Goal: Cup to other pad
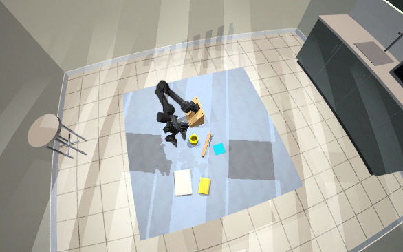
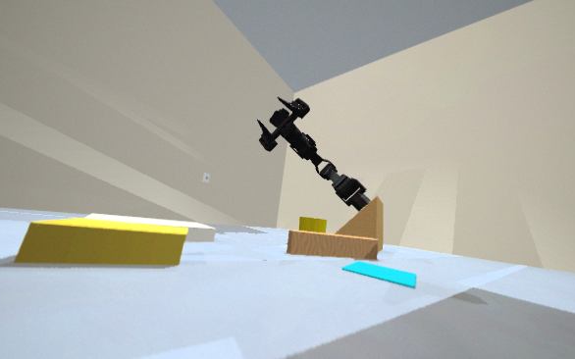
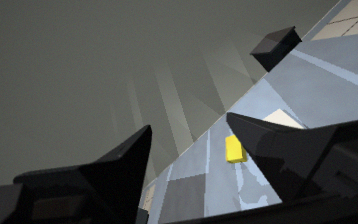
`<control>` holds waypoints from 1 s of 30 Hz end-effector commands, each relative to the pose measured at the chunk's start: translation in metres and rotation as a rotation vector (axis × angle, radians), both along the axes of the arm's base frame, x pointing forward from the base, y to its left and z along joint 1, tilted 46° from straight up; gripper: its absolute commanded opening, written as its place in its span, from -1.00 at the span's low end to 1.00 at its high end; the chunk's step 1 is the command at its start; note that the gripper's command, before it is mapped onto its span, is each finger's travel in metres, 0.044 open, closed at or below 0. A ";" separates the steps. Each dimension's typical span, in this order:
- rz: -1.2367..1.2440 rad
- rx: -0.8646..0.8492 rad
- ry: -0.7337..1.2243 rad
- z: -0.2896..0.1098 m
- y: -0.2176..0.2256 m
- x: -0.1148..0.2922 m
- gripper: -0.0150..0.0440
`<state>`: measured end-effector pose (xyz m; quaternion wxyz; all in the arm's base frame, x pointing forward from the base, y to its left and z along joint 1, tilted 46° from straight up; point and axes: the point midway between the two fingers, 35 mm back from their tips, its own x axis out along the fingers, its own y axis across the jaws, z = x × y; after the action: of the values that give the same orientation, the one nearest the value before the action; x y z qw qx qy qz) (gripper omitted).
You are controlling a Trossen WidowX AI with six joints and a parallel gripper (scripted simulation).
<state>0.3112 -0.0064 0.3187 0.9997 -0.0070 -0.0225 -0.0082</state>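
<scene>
The yellow cup stands upright on the light blue mat, just left of a wooden bar. I cannot make out the marbles inside it. A flat cyan pad lies on the mat to the right of the bar. My gripper is open and empty. It is raised high above the mat, left of the cup, and tilted upward. The cup does not show in the wrist view.
A wooden bar lies between cup and cyan pad. A wooden wedge stands at the arm's base. A yellow block and a white slab lie nearer the front. A stool and a dark counter stand off the mat.
</scene>
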 end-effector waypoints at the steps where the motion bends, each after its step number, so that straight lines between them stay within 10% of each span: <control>1: -0.007 -0.007 0.022 -0.005 -0.001 0.002 0.78; 9: -0.147 -0.357 0.763 -0.161 -0.022 0.002 0.07; 20: 0.040 -1.213 1.759 -0.249 -0.062 -0.104 0.07; 30: 0.078 -1.294 1.828 -0.249 -0.064 -0.110 0.07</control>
<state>0.2065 -0.0665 0.0661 0.5004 -0.5005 0.7059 0.0281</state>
